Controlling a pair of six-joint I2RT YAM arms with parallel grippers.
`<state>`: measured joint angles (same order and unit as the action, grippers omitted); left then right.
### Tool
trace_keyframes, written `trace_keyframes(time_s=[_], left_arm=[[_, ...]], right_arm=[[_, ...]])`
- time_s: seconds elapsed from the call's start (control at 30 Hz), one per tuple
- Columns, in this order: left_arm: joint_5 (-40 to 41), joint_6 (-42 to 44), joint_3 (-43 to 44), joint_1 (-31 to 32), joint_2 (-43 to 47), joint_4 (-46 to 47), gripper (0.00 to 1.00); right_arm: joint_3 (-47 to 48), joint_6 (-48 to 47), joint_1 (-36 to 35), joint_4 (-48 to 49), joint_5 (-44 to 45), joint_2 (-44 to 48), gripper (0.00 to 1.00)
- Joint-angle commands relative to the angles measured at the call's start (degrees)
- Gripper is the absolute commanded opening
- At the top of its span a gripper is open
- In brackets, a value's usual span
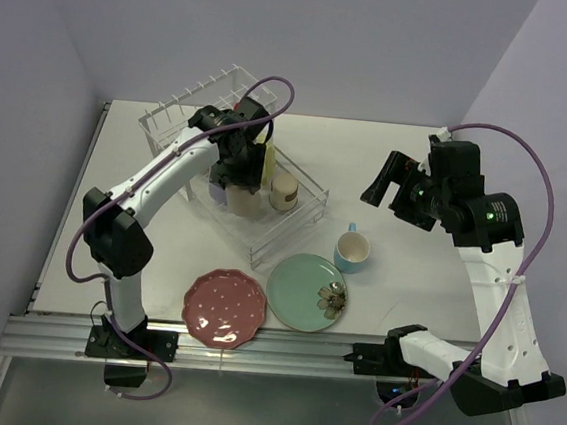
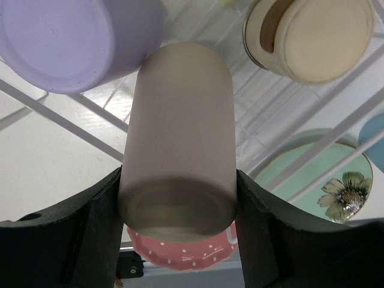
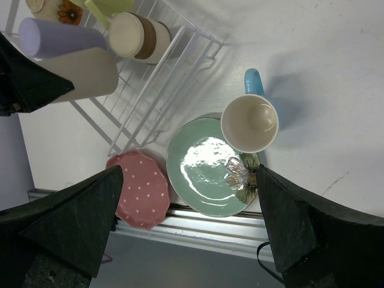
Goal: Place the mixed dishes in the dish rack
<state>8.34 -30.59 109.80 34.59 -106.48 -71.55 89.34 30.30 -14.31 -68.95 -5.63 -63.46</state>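
Saw, nearest the arm bases, the pink dotted plate (image 1: 224, 309) and the mint-green flower plate (image 1: 306, 291) lying flat on the surface (image 1: 408, 275), just beside each other and outside the rack. Noted just beyond them the light-blue cup (image 1: 352, 250), upright with mouth up, also not yet loaded. Further in, on the right, found the right jaws spread wide and holding nothing, hanging above the surface well apart from any dish. About level with them on the left, found the left jaws shut on the beige cup (image 2: 180, 138), gripping it by two opposite sides, held over the flat tray of the dish rack (image 1: 318, 188) and not yet released. Counted in that tray a lavender cup (image 2: 66, 42), a cream cup with a brown band (image 2: 312, 36), a flowered beige cup and a yellow cup (image 1: 268, 159) partly hidden by the arm. Saw at the far end the raised pegs (image 1: 189, 103) with nothing on them. Judged the loading roughly half done: four cups in, a fifth in hand, both plates and the blue cup remaining. Could not make out the bowl or the small glass.
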Motion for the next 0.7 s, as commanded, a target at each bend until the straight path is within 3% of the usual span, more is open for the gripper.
trace_keyframes(time_s=[0.0,0.2,0.67], left_arm=[[3.5,2.0,3.1,-0.3,-0.5,1.1,0.00],[6.2,2.7,3.8,-1.2,-2.1,0.8,0.00],[2.8,3.3,5.3,-2.0,-5.8,2.1,0.00]], right_arm=[[2.6,-1.0,0.4,-0.7,1.5,0.9,1.00],[3.5,-1.8,0.5,-1.4,2.0,0.1,1.00],[-1.1,-4.2,0.6,-3.7,2.1,-3.1,1.00]])
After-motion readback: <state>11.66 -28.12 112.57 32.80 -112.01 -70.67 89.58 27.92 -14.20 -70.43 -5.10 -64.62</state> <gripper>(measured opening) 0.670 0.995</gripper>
